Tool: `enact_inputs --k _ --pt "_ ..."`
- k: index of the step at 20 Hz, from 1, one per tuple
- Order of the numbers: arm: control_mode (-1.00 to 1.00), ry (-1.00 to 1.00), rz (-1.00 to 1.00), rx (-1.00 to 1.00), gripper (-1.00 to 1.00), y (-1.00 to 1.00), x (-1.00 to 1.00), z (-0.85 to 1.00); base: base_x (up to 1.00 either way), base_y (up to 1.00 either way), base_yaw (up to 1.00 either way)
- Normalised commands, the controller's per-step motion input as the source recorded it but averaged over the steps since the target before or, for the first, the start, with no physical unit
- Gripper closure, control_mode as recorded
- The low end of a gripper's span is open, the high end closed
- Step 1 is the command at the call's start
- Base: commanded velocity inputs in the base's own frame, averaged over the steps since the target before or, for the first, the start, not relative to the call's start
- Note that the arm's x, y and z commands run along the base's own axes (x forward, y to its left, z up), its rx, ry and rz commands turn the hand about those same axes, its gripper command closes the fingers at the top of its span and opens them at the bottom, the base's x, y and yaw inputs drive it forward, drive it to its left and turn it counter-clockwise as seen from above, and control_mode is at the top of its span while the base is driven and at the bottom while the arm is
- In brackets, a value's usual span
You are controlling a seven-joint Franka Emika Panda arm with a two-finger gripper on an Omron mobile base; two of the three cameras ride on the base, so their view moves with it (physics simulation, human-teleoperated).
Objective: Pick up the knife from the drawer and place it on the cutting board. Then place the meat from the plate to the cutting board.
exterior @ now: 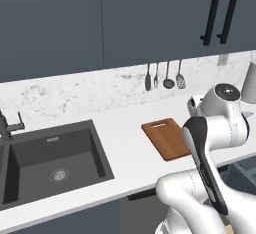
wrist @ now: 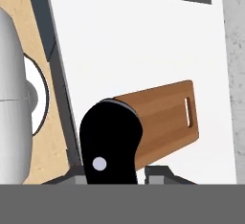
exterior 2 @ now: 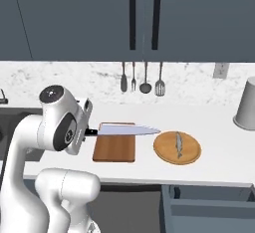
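My gripper (wrist: 113,174) is shut on the knife's black handle (wrist: 111,139), whose butt end faces the hand camera. In the right base view the knife (exterior 2: 128,130) hangs level above the counter. Its silver blade reaches right across the reddish-brown cutting board (exterior 2: 114,150), and its tip ends near the plate's edge. The cutting board (wrist: 167,115) lies bare below the handle, also in the left base view (exterior: 166,139). The grey-silver meat (exterior 2: 179,144) lies on the round tan plate (exterior 2: 164,152), right of the board. The drawer (exterior 2: 209,204) stands open below the counter edge.
A dark sink (exterior: 52,163) with a faucet (exterior: 10,125) lies left of the board. Several utensils (exterior 2: 145,80) hang on the marble backsplash. A grey canister (exterior 2: 246,108) stands at the far right. My arm's white links (exterior: 215,128) cover the counter right of the board.
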Motion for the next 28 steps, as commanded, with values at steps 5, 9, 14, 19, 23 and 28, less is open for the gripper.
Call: enact_inputs --k 5,9,14,19,23,28 --pt "-1.0 0.01 0.09 0.0 1.0 0.0 0.23 -0.04 0.48 0.0 0.12" --pt "-1.0 0.04 0.24 -0.01 1.0 0.0 0.74 -0.37 0.0 0.0 0.0" --pt "-1.0 0.0 0.29 -0.11 1.0 0.05 0.59 -0.55 0.0 0.0 0.0" --pt "-1.0 0.0 0.44 -0.15 1.0 0.0 0.46 -0.53 0.0 0.0 0.0" --pt "-1.0 0.0 0.39 -0.16 1.0 0.1 0.22 -0.38 0.0 0.0 0.0" --pt "-1.0 0.06 0.02 -0.16 1.0 0.41 0.25 -0.13 0.0 0.0 0.0"
